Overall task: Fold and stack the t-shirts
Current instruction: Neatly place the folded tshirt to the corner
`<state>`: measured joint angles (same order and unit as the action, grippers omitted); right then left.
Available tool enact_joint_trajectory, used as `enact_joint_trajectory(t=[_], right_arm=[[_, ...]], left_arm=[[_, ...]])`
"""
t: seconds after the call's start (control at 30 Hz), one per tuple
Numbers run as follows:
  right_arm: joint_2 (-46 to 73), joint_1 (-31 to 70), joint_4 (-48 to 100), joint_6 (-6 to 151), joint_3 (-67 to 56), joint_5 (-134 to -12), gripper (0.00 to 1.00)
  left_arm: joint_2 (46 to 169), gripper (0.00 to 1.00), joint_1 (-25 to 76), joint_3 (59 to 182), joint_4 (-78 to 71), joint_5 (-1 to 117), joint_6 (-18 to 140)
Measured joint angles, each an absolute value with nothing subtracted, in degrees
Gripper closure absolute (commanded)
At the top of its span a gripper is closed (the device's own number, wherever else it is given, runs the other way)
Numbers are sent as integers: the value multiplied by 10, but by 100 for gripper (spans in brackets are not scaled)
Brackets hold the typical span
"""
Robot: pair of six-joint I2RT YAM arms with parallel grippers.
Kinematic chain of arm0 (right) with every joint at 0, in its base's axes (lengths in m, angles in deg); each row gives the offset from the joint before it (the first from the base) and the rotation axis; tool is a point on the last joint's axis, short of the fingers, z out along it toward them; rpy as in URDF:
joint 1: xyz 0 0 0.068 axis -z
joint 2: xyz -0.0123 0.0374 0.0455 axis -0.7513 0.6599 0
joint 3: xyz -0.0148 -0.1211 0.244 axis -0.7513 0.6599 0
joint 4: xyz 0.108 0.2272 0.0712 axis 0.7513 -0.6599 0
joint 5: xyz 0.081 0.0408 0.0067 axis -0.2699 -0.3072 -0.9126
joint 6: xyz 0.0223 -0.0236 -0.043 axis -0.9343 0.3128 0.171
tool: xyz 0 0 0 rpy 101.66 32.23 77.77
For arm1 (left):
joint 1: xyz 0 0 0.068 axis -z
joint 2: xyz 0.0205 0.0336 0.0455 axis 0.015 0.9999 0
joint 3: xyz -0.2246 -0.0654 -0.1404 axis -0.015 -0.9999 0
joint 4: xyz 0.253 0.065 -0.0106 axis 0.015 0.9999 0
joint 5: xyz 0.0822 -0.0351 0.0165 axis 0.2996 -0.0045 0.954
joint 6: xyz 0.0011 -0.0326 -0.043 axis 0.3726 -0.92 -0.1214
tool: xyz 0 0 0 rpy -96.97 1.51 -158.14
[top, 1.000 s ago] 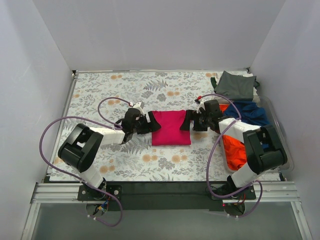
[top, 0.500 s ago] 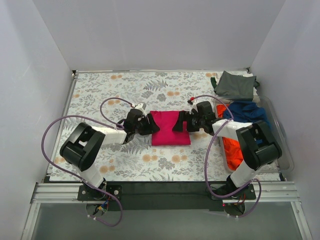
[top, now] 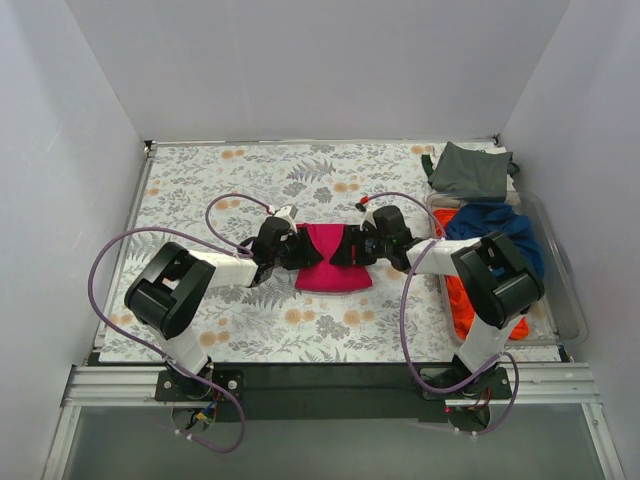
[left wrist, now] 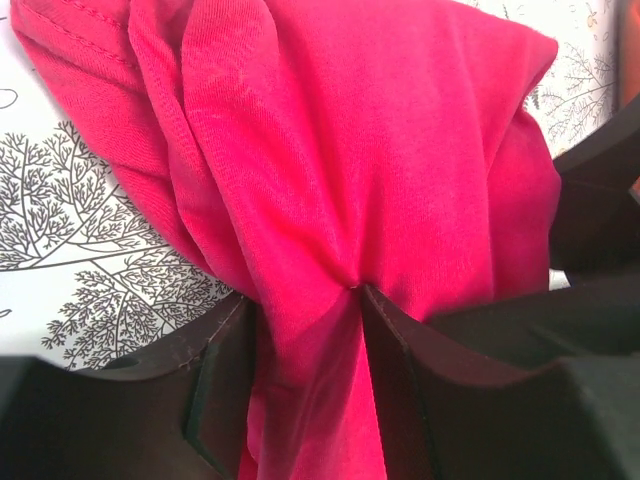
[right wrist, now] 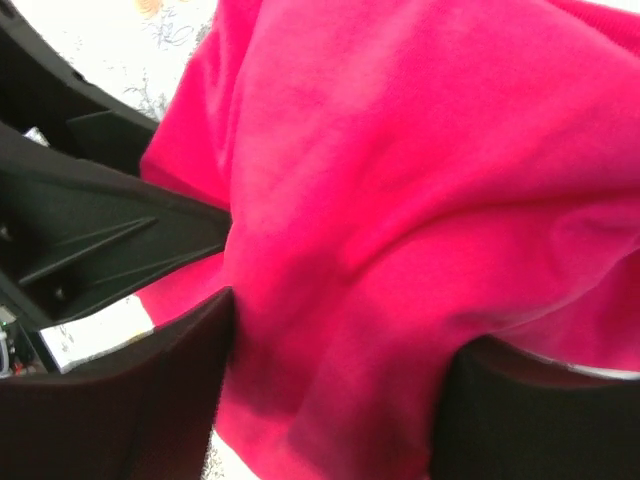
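t-shirt [top: 330, 272] centred on tablecloth [top: 200, 190], other t-shirts [top: 490, 225] heaped at right edge

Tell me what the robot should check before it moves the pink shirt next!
1. Left tool gripping the pink shirt: ok.
2. Right tool gripping it too: not yet, it is still closing.
3. Tools not touching each other: ok, pink shows between them.
4. Shirt lying flat: not ok, it is bunched up.
5. Grey-green shirt, navy shirt and orange shirt out of the way: ok, all off to the right.
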<state>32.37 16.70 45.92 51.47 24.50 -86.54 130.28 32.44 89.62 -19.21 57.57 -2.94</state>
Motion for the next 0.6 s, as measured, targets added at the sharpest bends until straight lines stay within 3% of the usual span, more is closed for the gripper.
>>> enact_joint_trajectory(t=[0.07, 0.1, 0.17, 0.2, 0.27, 0.43, 0.6], right_arm=[[332, 167, 463, 511, 245, -861, 57], [336, 167, 465, 510, 243, -861, 67], [344, 167, 465, 511, 241, -859, 78], [348, 167, 467, 510, 240, -861, 90], [352, 167, 466, 512, 238, -861, 99], [352, 167, 453, 527, 227, -859, 99], [352, 168, 374, 582, 172, -826, 99]], left_arm=[[1303, 59, 325, 896, -191, 576, -30], [1303, 60, 325, 896, -191, 576, -29], [1303, 60, 326, 896, -191, 576, -29], [1303, 59, 327, 896, -191, 576, -29], [1303, 57, 327, 896, -190, 576, -29], [1288, 39, 331, 899, -172, 584, -24], [1204, 32, 331, 899, -120, 611, -19]])
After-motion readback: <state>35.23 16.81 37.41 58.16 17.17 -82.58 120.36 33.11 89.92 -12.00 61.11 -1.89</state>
